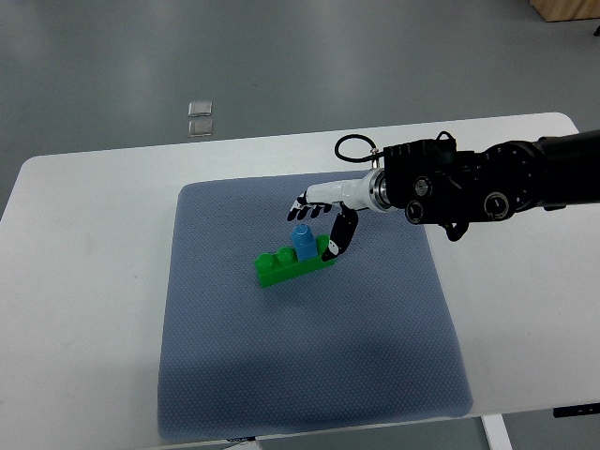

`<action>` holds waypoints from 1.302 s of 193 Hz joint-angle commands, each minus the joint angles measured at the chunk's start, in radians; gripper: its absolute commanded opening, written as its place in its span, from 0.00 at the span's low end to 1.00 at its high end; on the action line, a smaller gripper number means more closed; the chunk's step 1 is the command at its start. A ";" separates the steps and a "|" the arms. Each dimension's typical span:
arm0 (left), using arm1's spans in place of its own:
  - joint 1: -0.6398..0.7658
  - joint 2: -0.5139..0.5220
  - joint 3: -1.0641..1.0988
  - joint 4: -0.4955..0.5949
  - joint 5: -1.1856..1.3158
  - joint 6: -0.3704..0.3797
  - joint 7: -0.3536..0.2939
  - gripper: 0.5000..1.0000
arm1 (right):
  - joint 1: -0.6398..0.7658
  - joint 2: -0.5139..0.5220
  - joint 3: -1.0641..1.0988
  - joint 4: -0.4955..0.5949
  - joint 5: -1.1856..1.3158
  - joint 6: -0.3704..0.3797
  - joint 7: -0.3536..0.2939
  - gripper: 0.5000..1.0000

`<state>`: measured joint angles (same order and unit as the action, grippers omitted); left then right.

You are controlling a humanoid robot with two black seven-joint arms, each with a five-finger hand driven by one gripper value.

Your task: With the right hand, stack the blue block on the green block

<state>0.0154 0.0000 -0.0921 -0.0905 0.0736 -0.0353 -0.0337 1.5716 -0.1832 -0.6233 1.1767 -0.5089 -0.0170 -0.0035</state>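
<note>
Blue block [303, 240]: upright on top of the green block, between its studs, a little right of its middle; seems seated, though full press-down cannot be told from above.
Green block [295, 264]: long and low, lying slantwise on the mat, its right end raised toward the far edge; roughly mid-mat, nearer the far edge than the near one.
Right hand [323, 214]: reaching in from the table's right side, fingers spread and relaxed, closed on nothing; fingertips [302, 207] just beyond the blue block, the thumb hanging beside the green block's right end, contact there unclear.
Left hand: nowhere in sight.
Progress: judged nearly done, with blue already resting on green and no grasp on it.
Remaining: likely only drawing the hand clear without nudging the stack; perhaps a last press if not fully seated.
Mat [234, 375]: blue-grey cloth covering the middle of the white table [84, 281], otherwise bare.
Surroundings: two small clear squares [200, 117] on the grey floor past the table's far edge, well apart from the work.
Obstacles: none on the mat; only risk judged to be the thumb catching the green block's right end on withdrawal.
</note>
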 commanded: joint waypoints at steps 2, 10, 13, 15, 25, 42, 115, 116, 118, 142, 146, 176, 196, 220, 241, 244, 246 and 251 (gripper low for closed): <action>0.000 0.000 0.000 0.000 0.000 0.000 0.000 1.00 | -0.001 0.001 0.002 0.000 0.000 0.000 0.000 0.74; 0.000 0.000 0.000 0.000 0.000 0.000 0.000 1.00 | -0.001 0.001 0.002 0.000 0.000 0.000 0.000 0.74; 0.000 0.000 0.002 0.000 0.000 0.000 0.000 1.00 | -0.001 0.001 0.002 0.000 0.001 0.000 0.000 0.74; 0.000 0.000 0.002 0.000 0.000 0.000 0.000 1.00 | -0.001 0.001 0.002 0.000 0.001 0.000 0.000 0.74; 0.000 0.000 0.000 0.000 0.000 0.000 0.000 1.00 | -0.001 0.001 0.005 -0.002 0.001 -0.003 0.000 0.74; 0.000 0.000 0.000 0.000 0.000 0.000 0.000 1.00 | -0.001 -0.006 0.008 -0.003 0.001 -0.001 0.000 0.74; 0.000 0.000 0.000 0.000 0.000 0.000 0.000 1.00 | 0.079 -0.035 0.013 0.004 0.072 0.060 -0.006 0.74; 0.000 0.000 0.000 0.000 0.000 0.000 0.000 1.00 | 0.079 -0.035 0.013 0.004 0.072 0.060 -0.006 0.74; 0.000 0.000 0.000 0.000 0.000 0.000 0.000 1.00 | 0.079 -0.035 0.013 0.004 0.073 0.060 -0.006 0.74; 0.000 0.000 0.000 0.000 0.000 0.000 0.000 1.00 | 0.080 -0.029 0.019 0.015 0.079 0.060 -0.004 0.72; 0.000 0.000 0.000 0.000 0.000 0.000 0.000 1.00 | 0.080 -0.029 0.019 0.021 0.081 0.060 -0.004 0.72; 0.000 0.000 0.000 0.000 0.000 0.000 0.000 1.00 | 0.079 -0.019 0.017 0.034 0.082 0.055 -0.004 0.68; 0.000 0.000 0.000 0.000 0.000 0.000 0.000 1.00 | 0.074 -0.015 0.019 0.032 0.082 0.048 -0.004 0.67; 0.000 0.000 0.000 0.000 0.000 0.000 0.000 1.00 | 0.068 -0.013 0.025 0.020 0.081 0.026 -0.006 0.66; 0.000 0.000 0.000 0.000 0.000 0.000 0.000 1.00 | 0.076 -0.044 0.054 0.009 0.092 0.034 -0.033 0.68; 0.000 0.000 0.000 0.000 0.000 0.000 0.000 1.00 | 0.077 -0.050 0.060 0.008 0.095 0.037 -0.033 0.68; 0.000 0.000 0.000 0.000 0.000 0.000 0.000 1.00 | 0.079 -0.056 0.065 0.006 0.099 0.038 -0.033 0.69; 0.000 0.000 0.000 0.000 0.000 0.000 0.000 1.00 | 0.080 -0.068 0.077 0.006 0.107 0.040 -0.035 0.69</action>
<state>0.0154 0.0000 -0.0920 -0.0905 0.0736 -0.0353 -0.0338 1.6413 -0.2117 -0.5849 1.1912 -0.4222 0.0128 -0.0239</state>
